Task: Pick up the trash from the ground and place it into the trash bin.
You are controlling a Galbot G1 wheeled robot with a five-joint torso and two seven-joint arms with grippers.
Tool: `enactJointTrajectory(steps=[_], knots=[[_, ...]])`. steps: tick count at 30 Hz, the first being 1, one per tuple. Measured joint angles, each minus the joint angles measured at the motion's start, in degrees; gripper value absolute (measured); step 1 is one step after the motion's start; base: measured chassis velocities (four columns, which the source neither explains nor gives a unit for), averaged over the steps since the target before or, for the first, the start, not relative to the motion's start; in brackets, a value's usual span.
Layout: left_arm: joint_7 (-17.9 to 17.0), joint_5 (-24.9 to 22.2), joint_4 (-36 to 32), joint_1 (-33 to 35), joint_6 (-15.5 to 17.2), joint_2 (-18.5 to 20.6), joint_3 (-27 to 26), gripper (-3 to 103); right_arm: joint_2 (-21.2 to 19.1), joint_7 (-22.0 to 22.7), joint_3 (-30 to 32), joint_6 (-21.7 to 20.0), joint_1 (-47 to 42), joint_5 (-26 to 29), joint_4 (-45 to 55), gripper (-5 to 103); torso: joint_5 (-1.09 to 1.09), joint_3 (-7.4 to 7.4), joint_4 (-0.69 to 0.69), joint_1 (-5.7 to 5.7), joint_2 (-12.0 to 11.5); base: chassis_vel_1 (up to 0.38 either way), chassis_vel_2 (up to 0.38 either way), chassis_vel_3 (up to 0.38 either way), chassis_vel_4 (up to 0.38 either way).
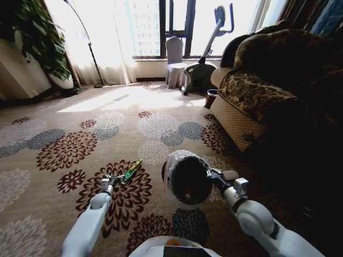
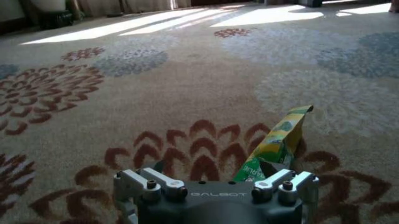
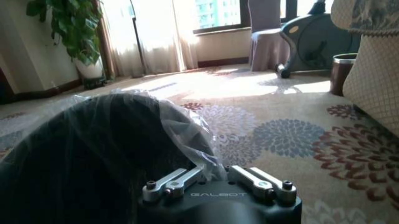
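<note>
A green and yellow foil wrapper [image 1: 131, 171], the trash, lies on the flowered carpet. My left gripper [image 1: 111, 181] is low over the carpet just behind it. In the left wrist view the left gripper [image 2: 212, 173] is open, and the wrapper [image 2: 277, 140] has its near end beside one finger [image 2: 293, 179]. The trash bin [image 1: 185, 179], black with a translucent liner, is tilted with its mouth towards me. My right gripper [image 1: 210, 172] holds it at the rim. In the right wrist view the right gripper [image 3: 212, 172] is shut on the lined rim of the bin [image 3: 93, 154].
A patterned sofa [image 1: 257, 96] stands along the right, with a small brown bin [image 1: 210, 98] at its far end. An exercise bike [image 1: 203, 69] and a covered chair [image 1: 176, 61] stand by the window. A potted plant [image 1: 37, 37] is far left. Open carpet lies ahead and left.
</note>
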Motion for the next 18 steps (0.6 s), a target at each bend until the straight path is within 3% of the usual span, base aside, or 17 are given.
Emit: enactJointTrajectory(steps=[5, 10, 15, 18], knots=[[1.2, 1.7, 5.1, -3.0, -3.0, -1.5, 1.1, 100, 0.0, 0.0, 0.0, 0.0, 0.0, 0.0, 0.0, 0, 0.05, 0.00, -0.05, 0.00, 0.0, 0.000, 0.000, 0.000, 0.000], [5.2, 3.9, 12.0, -7.6, -6.4, -2.6, 3.5, 100, 0.0, 0.0, 0.0, 0.0, 0.0, 0.0, 0.0, 0, 0.04, 0.00, -0.02, 0.00, 0.0, 0.000, 0.000, 0.000, 0.000], [6.4, 5.0, 17.9, -11.7, -7.8, -3.3, 4.5, 100, 0.0, 0.0, 0.0, 0.0, 0.0, 0.0, 0.0, 0, 0.05, 0.00, -0.04, 0.00, 0.0, 0.000, 0.000, 0.000, 0.000], [9.5, 5.0, 22.5, -14.0, -8.0, -3.8, 5.4, 100, 0.0, 0.0, 0.0, 0.0, 0.0, 0.0, 0.0, 0, 0.06, 0.00, -0.02, 0.00, 0.0, 0.000, 0.000, 0.000, 0.000]])
